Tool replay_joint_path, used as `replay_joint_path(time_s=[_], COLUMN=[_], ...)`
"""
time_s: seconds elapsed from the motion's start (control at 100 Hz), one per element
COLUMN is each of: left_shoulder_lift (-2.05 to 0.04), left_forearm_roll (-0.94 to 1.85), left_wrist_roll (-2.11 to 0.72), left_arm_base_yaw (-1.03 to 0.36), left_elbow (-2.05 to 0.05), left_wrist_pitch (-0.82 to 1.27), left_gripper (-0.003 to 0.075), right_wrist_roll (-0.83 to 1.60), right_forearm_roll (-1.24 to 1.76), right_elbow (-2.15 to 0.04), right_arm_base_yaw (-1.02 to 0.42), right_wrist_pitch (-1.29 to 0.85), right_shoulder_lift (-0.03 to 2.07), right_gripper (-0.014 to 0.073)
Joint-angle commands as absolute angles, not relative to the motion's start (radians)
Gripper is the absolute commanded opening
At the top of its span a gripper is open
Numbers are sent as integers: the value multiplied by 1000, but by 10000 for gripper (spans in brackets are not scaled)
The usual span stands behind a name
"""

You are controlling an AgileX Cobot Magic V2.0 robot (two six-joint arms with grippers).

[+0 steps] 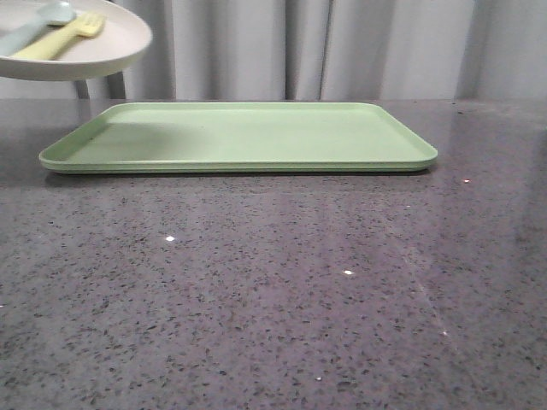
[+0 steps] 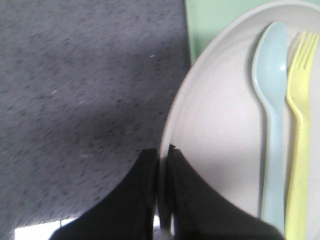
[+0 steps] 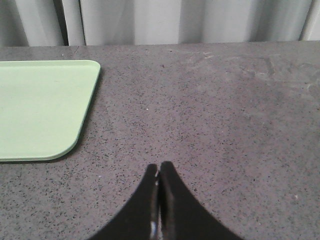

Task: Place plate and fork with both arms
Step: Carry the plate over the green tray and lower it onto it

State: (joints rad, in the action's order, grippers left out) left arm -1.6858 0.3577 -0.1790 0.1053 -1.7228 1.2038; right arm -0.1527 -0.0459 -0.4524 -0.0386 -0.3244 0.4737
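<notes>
The plate point(image 1: 102, 47) was round, shallow and cream-coloured, with a raised rim, and it was held in the air above the near-left corner of the tray point(image 1: 239, 141), clear of its surface. One yellow fork point(image 1: 64, 38) lay on the plate, flat-handled with short tines. One pale blue-green spoon point(image 1: 34, 27) lay just beside the fork, parallel to it, bowl and tines pointing the same way.

In the left wrist view the left gripper point(image 2: 163, 165) was closed on the plate's rim, one black finger on either side of the edge. The plate point(image 2: 215, 125) filled the right side of that view, with the spoon point(image 2: 271, 100) and fork point(image 2: 300, 110) lying side by side on it and a strip of the green tray point(image 2: 220, 20) showing beyond the rim.

The right gripper point(image 3: 159, 175) was fully closed with its fingertips together and nothing between them, held over the bare speckled grey table point(image 3: 210, 115), well apart from the tray corner point(image 3: 45, 110).

Count: one plate, one fork, one spoon, one tray, two grippers. No brand, label or legible writing was seen on any item.

A pale curtain point(image 1: 342, 47) hung behind the table.
</notes>
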Motion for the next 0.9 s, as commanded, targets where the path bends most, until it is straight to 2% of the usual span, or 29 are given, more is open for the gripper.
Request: replay_joint_path(time_s=[0.0, 0.17, 0.4, 0.89], left_shoulder_lift=[-1711, -1844, -1989, -2061], left_forearm_roll=[410, 408, 405, 382], left_wrist_roll=[-130, -73, -12, 33], left_arm_base_yaw=[23, -121, -239, -283], left_elbow=[-1830, -1977, -2146, -2199], left_wrist_pitch=[1171, 1171, 1171, 1104], left_gripper=[-21, -21, -21, -20], right_wrist_roll=[-150, -150, -150, -150], right_forearm_roll=[-57, -57, -57, -57], right_elbow=[-491, -491, -491, -491], right_arm_base_yaw=[-38, -38, -38, -38], right_wrist_pitch=[-241, -241, -241, -241], right_shoulder_lift=[485, 485, 485, 485], right_gripper=[-58, -58, -58, -58])
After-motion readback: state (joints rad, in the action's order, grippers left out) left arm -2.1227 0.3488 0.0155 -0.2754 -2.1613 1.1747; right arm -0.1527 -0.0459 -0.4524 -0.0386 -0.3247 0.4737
